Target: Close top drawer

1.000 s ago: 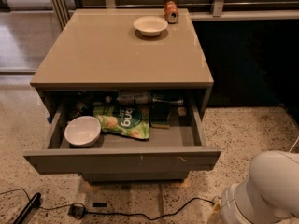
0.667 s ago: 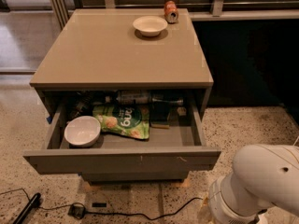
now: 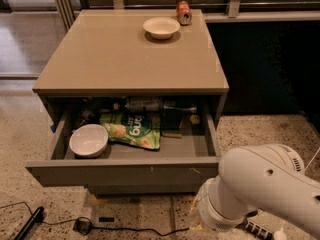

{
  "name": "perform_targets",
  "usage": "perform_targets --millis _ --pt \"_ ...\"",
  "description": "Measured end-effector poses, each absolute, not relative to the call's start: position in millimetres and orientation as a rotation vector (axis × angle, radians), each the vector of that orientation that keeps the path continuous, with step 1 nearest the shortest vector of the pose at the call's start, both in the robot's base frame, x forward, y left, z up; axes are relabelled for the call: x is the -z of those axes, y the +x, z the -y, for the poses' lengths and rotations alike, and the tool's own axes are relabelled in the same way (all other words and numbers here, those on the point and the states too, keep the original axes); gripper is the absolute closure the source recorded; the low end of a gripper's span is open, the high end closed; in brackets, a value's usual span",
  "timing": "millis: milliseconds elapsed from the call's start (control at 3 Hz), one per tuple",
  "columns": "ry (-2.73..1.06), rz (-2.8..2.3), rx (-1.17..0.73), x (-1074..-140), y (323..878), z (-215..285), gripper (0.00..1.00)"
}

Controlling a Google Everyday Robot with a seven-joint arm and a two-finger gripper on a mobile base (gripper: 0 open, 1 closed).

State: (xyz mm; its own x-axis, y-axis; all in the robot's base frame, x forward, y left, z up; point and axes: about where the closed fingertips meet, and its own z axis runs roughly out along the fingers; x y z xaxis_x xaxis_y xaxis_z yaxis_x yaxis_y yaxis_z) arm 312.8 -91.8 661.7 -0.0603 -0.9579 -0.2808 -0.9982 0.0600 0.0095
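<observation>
One view only: the top drawer point(image 3: 120, 173) is standing well out of the cabinet point(image 3: 130, 59), holding a white bowl point(image 3: 88, 140) at its left and a green snack bag point(image 3: 131, 130) beside that. My white arm point(image 3: 260, 189) is hanging at lower right, near the drawer's front right corner. The gripper is sitting low in the frame, and I cannot tell whether it is apart or together.
</observation>
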Motion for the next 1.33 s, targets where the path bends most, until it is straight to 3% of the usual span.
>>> perform_targets --millis 667,1333 --pt "-1.954 -2.107 -0.293 -655 373 70 1.0" --pt "-1.934 -2.045 -0.236 -663 444 16 1.0"
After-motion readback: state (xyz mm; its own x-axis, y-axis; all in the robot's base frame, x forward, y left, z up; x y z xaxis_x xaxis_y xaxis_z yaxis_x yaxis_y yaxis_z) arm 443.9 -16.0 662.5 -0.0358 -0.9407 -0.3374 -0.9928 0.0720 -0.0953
